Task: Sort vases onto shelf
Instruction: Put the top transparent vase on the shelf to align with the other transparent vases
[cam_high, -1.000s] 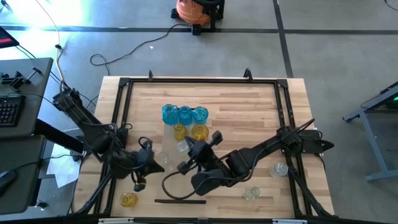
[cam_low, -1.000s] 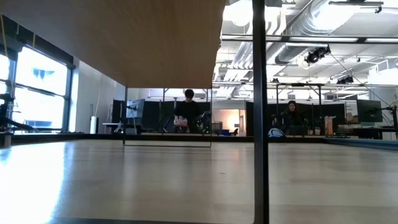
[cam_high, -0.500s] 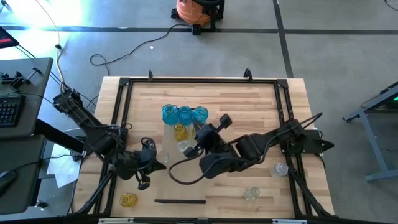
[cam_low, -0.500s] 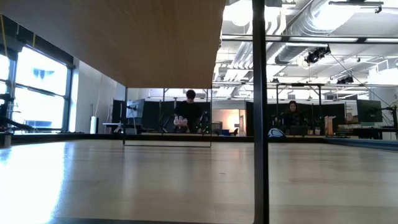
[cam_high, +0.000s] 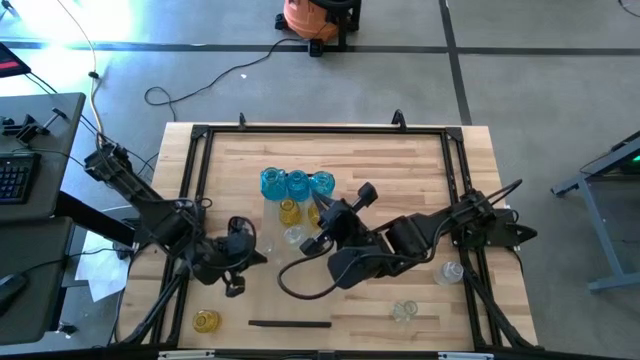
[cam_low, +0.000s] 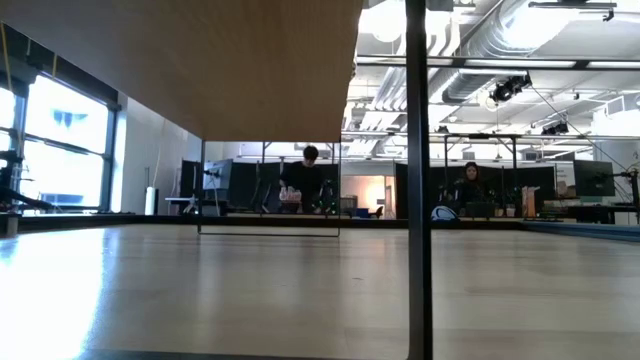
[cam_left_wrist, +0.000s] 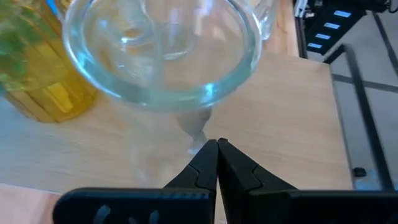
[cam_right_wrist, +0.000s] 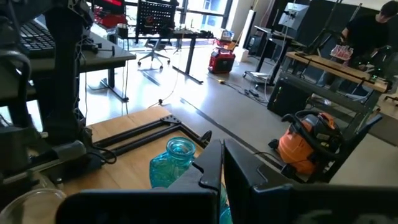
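High view: right claw (cam_high: 318, 212), fingers pressed shut on nothing, is sitting further up the desk (cam_high: 420, 160) than a second ago, partly covering the right yellow vase (cam_high: 290, 211) below the three blue vases (cam_high: 297, 183). Left claw (cam_high: 262, 256), also shut and empty, is pointing at a clear vase (cam_left_wrist: 163, 50); only the left wrist view is showing it close, right at the shelf (cam_high: 289, 323).

table (cam_high: 420, 160): plank wood | on it: vases (cam_high: 296, 184), dark strip (cam_high: 290, 324)
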